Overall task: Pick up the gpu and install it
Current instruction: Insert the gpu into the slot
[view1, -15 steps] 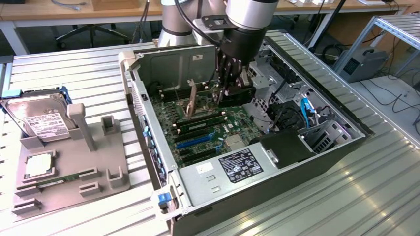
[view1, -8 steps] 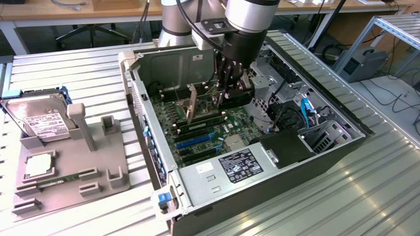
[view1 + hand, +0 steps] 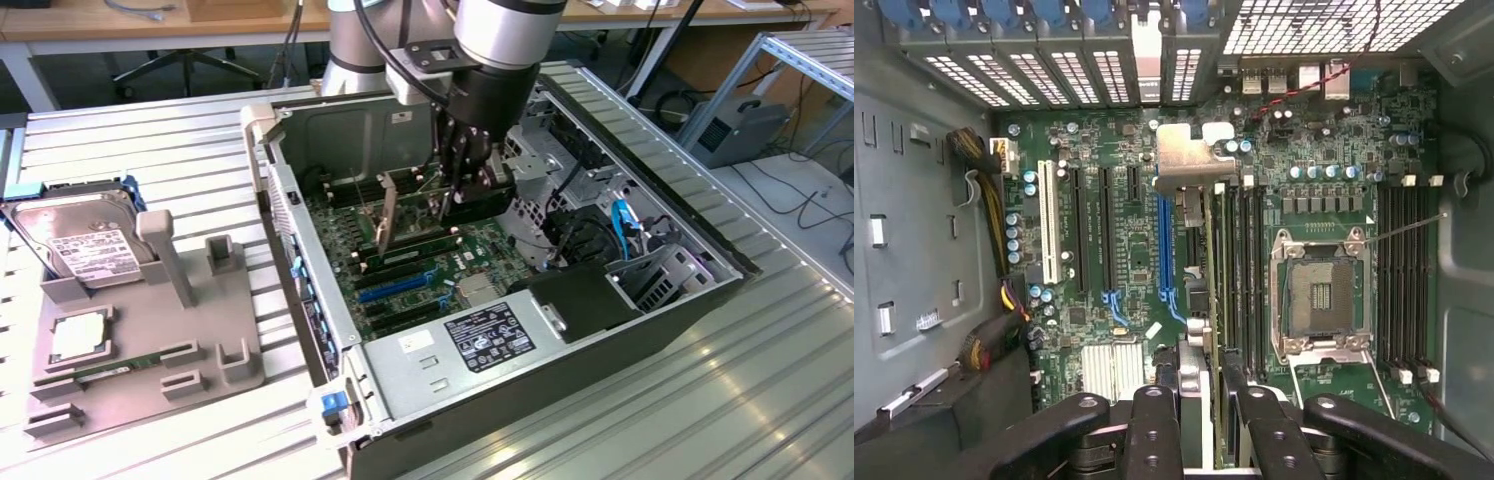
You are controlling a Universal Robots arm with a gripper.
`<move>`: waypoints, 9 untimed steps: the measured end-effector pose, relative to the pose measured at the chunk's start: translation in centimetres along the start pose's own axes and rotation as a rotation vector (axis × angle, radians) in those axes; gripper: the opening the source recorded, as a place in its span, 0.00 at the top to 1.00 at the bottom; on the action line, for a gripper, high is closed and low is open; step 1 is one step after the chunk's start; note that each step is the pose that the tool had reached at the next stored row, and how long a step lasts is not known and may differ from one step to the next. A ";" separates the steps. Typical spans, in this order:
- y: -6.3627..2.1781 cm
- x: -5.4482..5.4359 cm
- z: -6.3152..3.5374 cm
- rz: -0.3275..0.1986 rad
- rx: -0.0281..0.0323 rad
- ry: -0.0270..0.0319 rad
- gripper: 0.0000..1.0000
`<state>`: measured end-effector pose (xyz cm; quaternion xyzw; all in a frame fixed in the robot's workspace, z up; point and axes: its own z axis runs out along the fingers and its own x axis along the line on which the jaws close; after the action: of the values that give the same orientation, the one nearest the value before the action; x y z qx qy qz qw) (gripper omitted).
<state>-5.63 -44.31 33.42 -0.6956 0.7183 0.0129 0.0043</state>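
The gpu [image 3: 387, 213] stands on edge inside the open computer case [image 3: 300, 270], its silvery end bracket toward the case's rear wall, just above the motherboard [image 3: 414, 275]. My gripper [image 3: 461, 185] reaches down into the case and is shut on the card's upper edge. In the wrist view the gpu [image 3: 1189, 165] appears edge-on, running from its metal bracket back between my fingers [image 3: 1154, 425], with the gripper [image 3: 1202, 405] clamped on it. It lies close beside the blue expansion slot [image 3: 1164, 240]. Whether it sits in a slot I cannot tell.
A grey fixture tray [image 3: 134, 320] at the exterior view's left carries a silver hard drive [image 3: 80, 245], a processor chip [image 3: 78, 335] and a green memory stick [image 3: 114, 368]. Inside the case are the power supply [image 3: 487, 335], cable bundles [image 3: 587, 240], drive cage [image 3: 534, 160] and CPU socket [image 3: 1319, 295].
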 end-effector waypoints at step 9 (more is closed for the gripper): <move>0.12 0.1 0.07 0.000 0.0000 0.0000 0.73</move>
<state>-5.75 -44.45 33.35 -0.6956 0.7183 0.0129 0.0042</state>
